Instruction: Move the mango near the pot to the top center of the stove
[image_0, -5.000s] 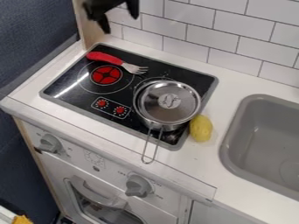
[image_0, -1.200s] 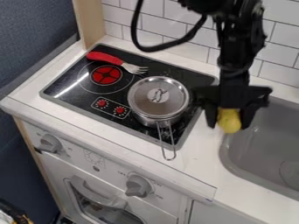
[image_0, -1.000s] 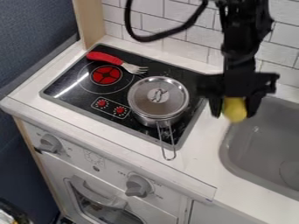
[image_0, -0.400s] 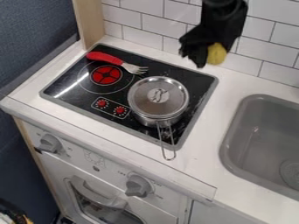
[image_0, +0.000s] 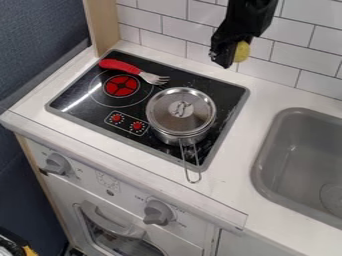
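Before smooth tiles (image_0: 200, 29), jaws clamped on the rounded mango (image_0: 242, 51), metal pot (image_0: 180, 120) (lidded), glossy stove (image_0: 137, 112)

Mango (image_0: 242, 51) showing yellow; claw (image_0: 225, 52) showing black; fork (image_0: 133, 70) pairing red with silver; stove (image_0: 81, 110) showing black with grey edging; sink (image_0: 273, 136) showing grey; surface (image_0: 238, 186) showing white.

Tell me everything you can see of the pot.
The pot is round, shiny and silvery, looking like metal, and stands upright on the right part of the black stove. A lid with a small grip in its middle covers it. Its long looped wire handle points toward the counter's front edge, reaching past the stove's rim.
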